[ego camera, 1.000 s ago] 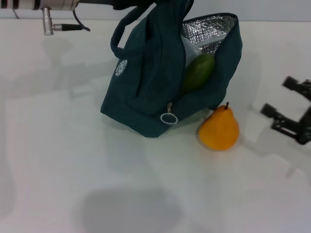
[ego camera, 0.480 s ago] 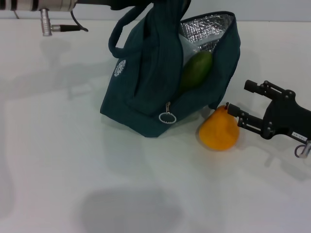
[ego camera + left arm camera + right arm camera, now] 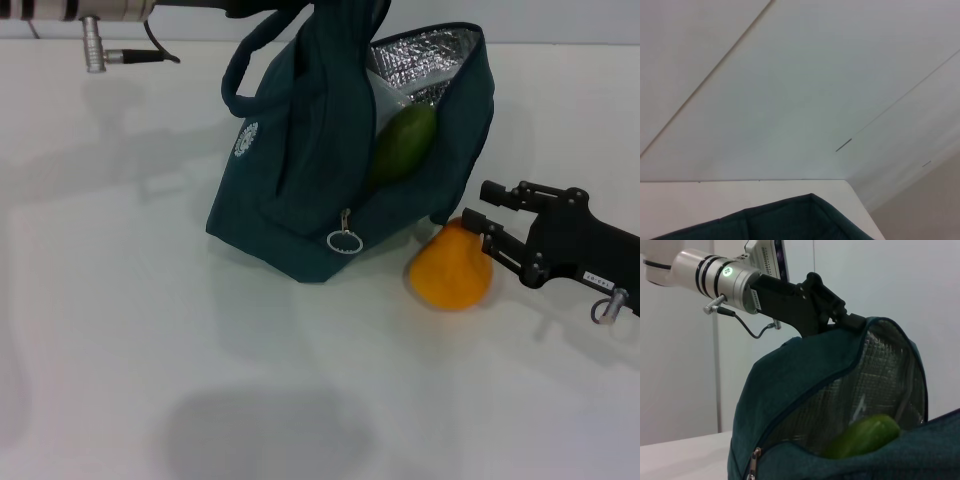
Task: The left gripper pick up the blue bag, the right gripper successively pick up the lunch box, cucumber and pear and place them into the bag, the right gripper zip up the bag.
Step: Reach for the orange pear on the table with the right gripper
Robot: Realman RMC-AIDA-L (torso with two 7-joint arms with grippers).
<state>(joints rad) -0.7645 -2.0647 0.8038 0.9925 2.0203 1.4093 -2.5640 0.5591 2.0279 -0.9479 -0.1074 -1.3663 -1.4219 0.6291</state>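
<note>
The blue bag is held tilted by its top edge, its base on the white table. My left gripper is shut on the bag's top. The mouth gapes, showing foil lining and the green cucumber inside, also seen in the right wrist view. A pale edge above it may be the lunch box. The yellow-orange pear stands on the table by the bag's right corner. My right gripper is open, level with the pear's top; its lower finger covers the stem.
The zipper's metal ring pull hangs at the bag's front lower edge, and a white logo shows on its side. The left arm reaches across the top. The left wrist view shows only bag fabric, white table and wall.
My right gripper has moved left from the table's right edge up to the pear's top, hiding the stem. The bag, cucumber and pear have stayed in place.
</note>
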